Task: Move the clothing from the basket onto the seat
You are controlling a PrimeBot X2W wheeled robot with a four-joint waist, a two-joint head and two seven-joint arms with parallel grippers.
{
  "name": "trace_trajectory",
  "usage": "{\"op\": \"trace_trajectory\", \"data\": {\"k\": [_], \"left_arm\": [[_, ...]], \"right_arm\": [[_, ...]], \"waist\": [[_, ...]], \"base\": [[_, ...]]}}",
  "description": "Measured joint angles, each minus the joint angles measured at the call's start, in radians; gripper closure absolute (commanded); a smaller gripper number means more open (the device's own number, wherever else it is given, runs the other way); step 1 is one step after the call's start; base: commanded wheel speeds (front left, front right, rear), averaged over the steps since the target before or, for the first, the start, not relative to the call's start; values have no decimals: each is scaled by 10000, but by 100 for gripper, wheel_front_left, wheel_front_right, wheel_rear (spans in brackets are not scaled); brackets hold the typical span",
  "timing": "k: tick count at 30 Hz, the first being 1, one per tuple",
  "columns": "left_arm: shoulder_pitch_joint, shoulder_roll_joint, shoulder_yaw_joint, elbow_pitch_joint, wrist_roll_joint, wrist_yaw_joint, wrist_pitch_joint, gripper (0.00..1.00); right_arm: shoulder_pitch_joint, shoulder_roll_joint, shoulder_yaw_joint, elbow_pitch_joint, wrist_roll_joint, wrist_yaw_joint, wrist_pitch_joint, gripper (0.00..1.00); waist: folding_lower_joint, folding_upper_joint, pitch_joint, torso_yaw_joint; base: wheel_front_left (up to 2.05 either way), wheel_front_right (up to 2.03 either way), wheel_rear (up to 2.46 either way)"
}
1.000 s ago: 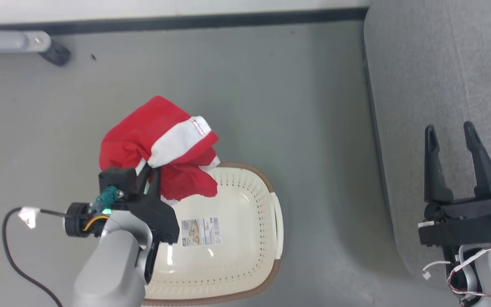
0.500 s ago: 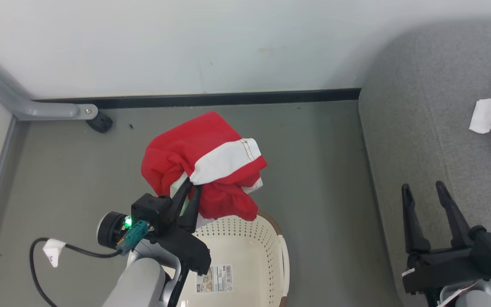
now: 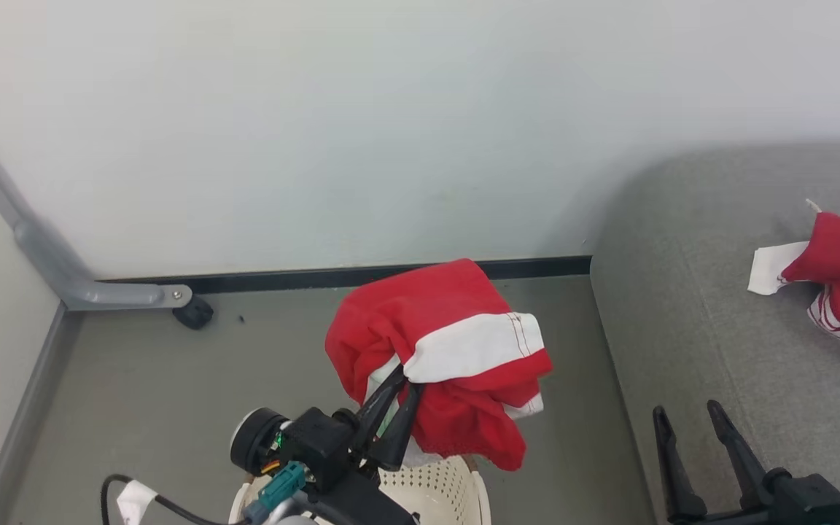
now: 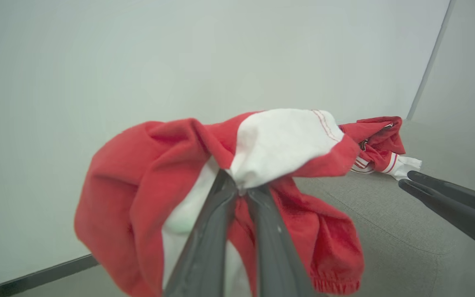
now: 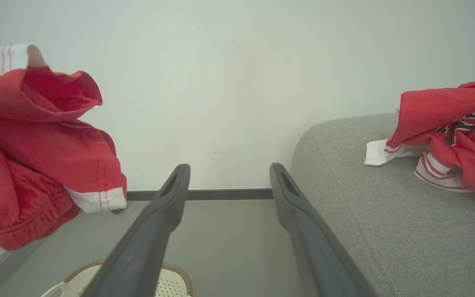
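My left gripper [image 3: 404,373] is shut on a red garment with a white panel [image 3: 456,350], holding it bunched in the air above the far end of the cream basket [image 3: 434,490]. In the left wrist view the two fingers pinch the held garment [image 4: 283,140] at its white part. Another red and white garment [image 3: 839,277] lies on the grey seat [image 3: 690,292] at the right. My right gripper [image 3: 686,412] stands open over the seat's near edge, nothing between its fingers [image 5: 155,231]. The right wrist view catches the held garment [image 5: 35,152], the basket's rim [image 5: 171,274] and the lying garment [image 5: 452,132].
A pale wall [image 3: 391,131] with a dark baseboard [image 3: 303,278] stands close behind. A grey metal leg with a black foot [image 3: 192,313] rests on the grey-green floor [image 3: 143,386] at the left. A black cable [image 3: 165,503] trails by my left arm.
The head camera has tilted up, so the basket has slid down the picture and more wall and seat show. My left gripper has lifted the garment higher and rightwards, toward the seat.
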Motion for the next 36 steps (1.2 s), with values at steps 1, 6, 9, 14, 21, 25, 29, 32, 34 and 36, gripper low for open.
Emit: {"op": "trace_trajectory", "data": {"k": [1, 6, 9, 14, 21, 25, 29, 32, 34, 36], "left_arm": [[83, 2, -63, -119, -2, 0, 0, 100], [399, 46, -311, -694, -29, -71, 40, 100], [497, 61, -366, -934, -65, -71, 209, 100], [497, 102, -389, -1208, -77, -71, 418, 100], [497, 148, -428, -1467, -92, -59, 769, 100], [497, 146, -441, -1565, -151, -29, 989, 100], [487, 140, -564, -1599, -165, -29, 1177, 100], [477, 144, -602, -1645, -173, -29, 1254, 100], [468, 144, -625, -1670, -228, -29, 1346, 100], [458, 146, -683, -1722, -255, -27, 1421, 100]], "right_arm": [[64, 19, 36, -38, 0, 0, 0, 0], [509, 86, 288, -539, 0, 0, 2, 0], [735, 153, 529, -867, -2, 90, 10, 0], [875, 295, 880, -1310, -13, 192, 36, 0], [957, 414, 1582, -1737, -58, 545, 278, 0], [868, 493, 2002, -1944, -113, 727, 449, 0], [519, 577, 2355, -1935, -148, 849, 633, 0], [175, 619, 2602, -1730, -209, 895, 777, 0], [-131, 685, 2723, -1486, -209, 972, 899, 0], [-616, 773, 2993, -1068, -207, 1020, 1064, 0]], "waist": [[0, 0, -105, -16], [1, 0, -516, -123], [0, 1, -647, -192], [1, 2, -704, -249], [2, 1, -701, -221], [2, 1, -681, -161], [2, 2, -657, -53], [2, 2, -639, 61], [3, 2, -623, 139], [3, 2, -602, 254]], "base": [[0, 0, 0], [0, 0, 0], [0, 0, 0], [0, 0, 0], [0, 0, 0], [0, 0, 0], [0, 0, 0], [0, 0, 0], [0, 0, 0], [0, 0, 0]]}}
